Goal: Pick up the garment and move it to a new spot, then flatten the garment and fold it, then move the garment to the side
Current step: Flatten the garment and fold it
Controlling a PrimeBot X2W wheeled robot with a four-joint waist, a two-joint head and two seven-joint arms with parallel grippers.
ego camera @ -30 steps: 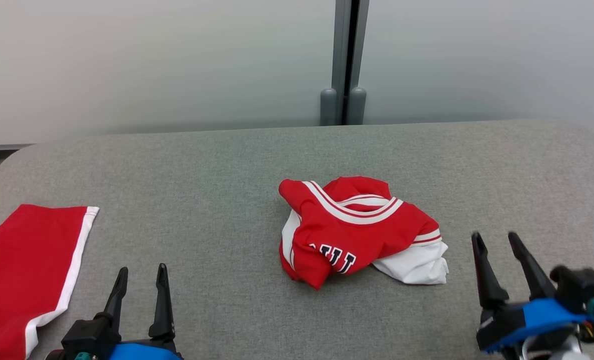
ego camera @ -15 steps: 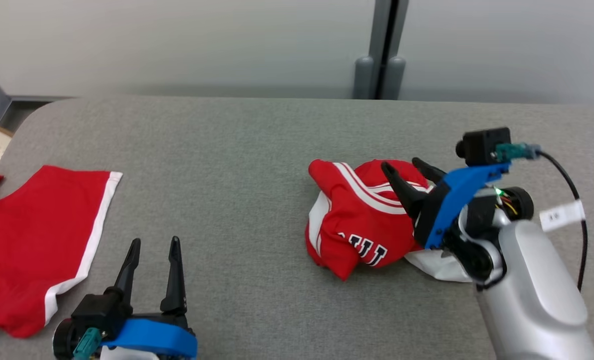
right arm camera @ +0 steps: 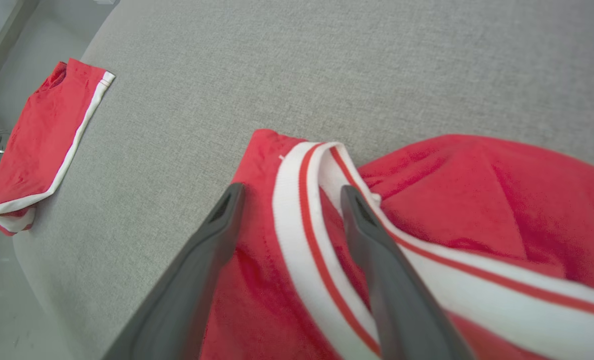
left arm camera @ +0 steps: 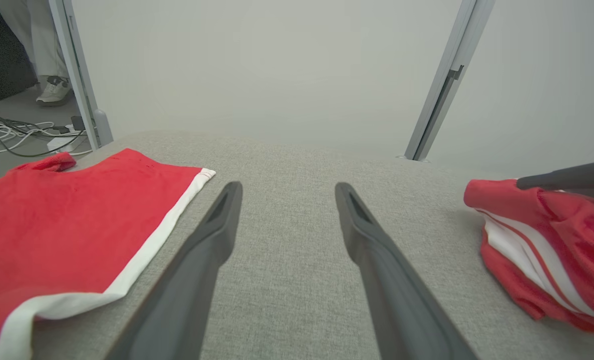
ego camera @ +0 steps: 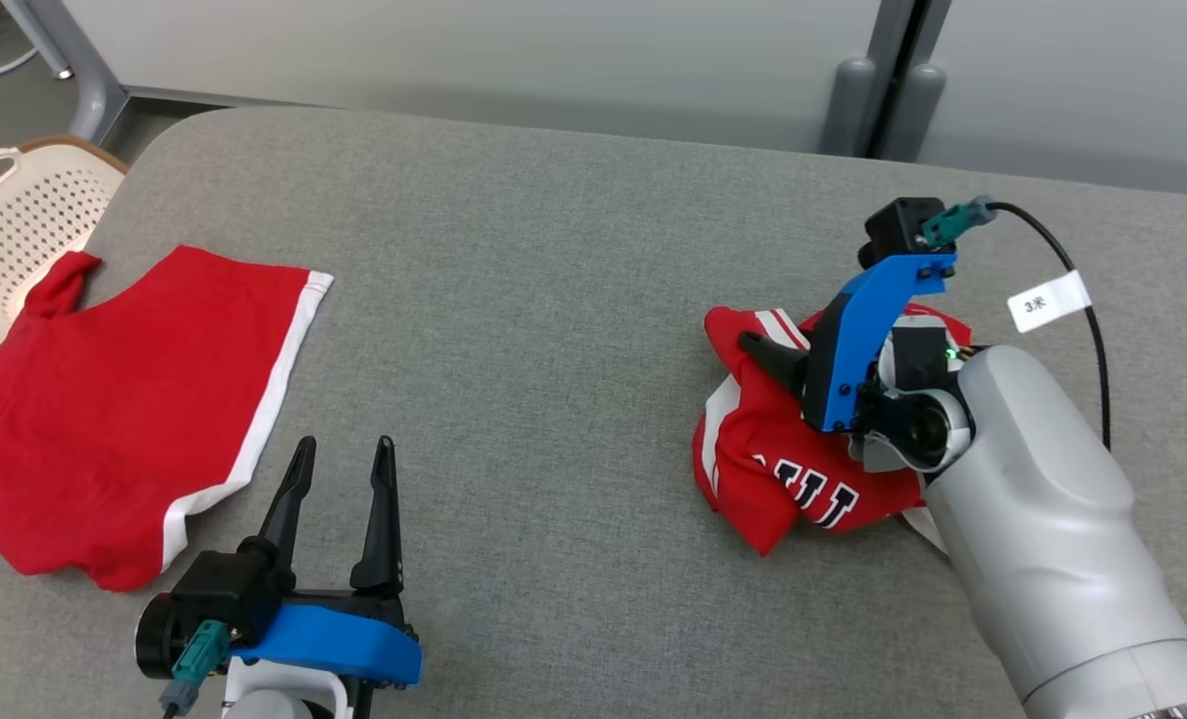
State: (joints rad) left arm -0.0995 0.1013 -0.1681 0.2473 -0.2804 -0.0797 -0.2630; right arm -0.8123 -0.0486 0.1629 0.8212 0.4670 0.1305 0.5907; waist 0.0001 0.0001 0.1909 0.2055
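Though both released as before, right pincer (right arm camera: 292, 189) now astride the garment's (ego camera: 783, 469) collar (right arm camera: 287, 215), left pincer (ego camera: 345, 446) aside

Right gripper (right arm camera: 291, 190) spread over the crumpled garment (right arm camera: 476, 200), striped trim (right arm camera: 288, 225) between fingers (right arm camera: 202, 265), red cloth (right arm camera: 42, 135) well apart

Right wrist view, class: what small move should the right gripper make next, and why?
Probably close the right gripper on the striped band of the jersey: its open fingers sit either side of that band, and nothing is gripped yet.
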